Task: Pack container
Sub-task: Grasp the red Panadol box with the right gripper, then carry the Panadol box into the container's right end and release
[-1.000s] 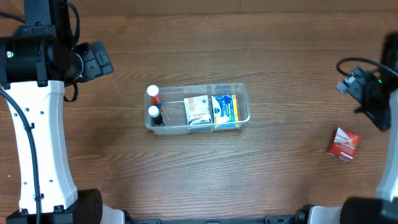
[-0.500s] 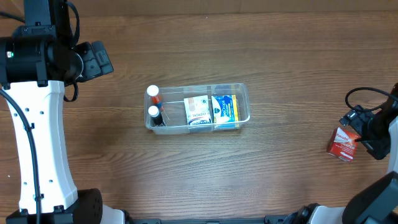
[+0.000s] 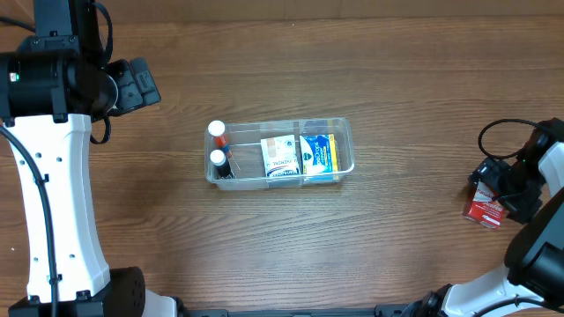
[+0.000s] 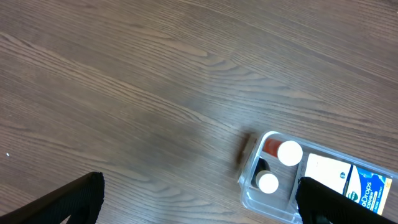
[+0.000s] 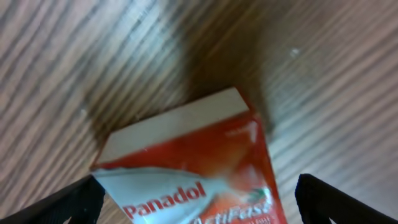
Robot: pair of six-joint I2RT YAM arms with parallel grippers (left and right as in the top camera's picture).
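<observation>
Locating the container (image 3: 345, 141) at the centre of the wooden table (image 3: 370, 255), resting flat with its long side running left to right. Finding two white-capped bottles (image 3: 216, 129) standing upright at its left end, one behind the other. Finding a beige-and-white box (image 3: 280, 157) near the middle and a blue-and-yellow box (image 3: 319, 154) just beside it on the right. Noting the container sitting well apart from both grippers, between them across the table. Placing the left gripper (image 3: 141, 85) above the table, beyond the container's left end and toward the far edge. Reading it as released: in the left wrist view its fingers (image 4: 56, 202) are showing at the two lower corners, spread wide and touching nothing, with the container's bottle end in the lower right of that view. Placing the right gripper (image 3: 500, 189) far to the container's right, near the table's right edge, hovering over a red Panadol box (image 3: 484, 210) and partly covering it from above. Reading this gripper as released too: in the right wrist view its fingers (image 5: 59, 202) are sitting wide apart at the lower corners, straddling the red Panadol box (image 5: 186, 162) between them, apparently without touching it.
</observation>
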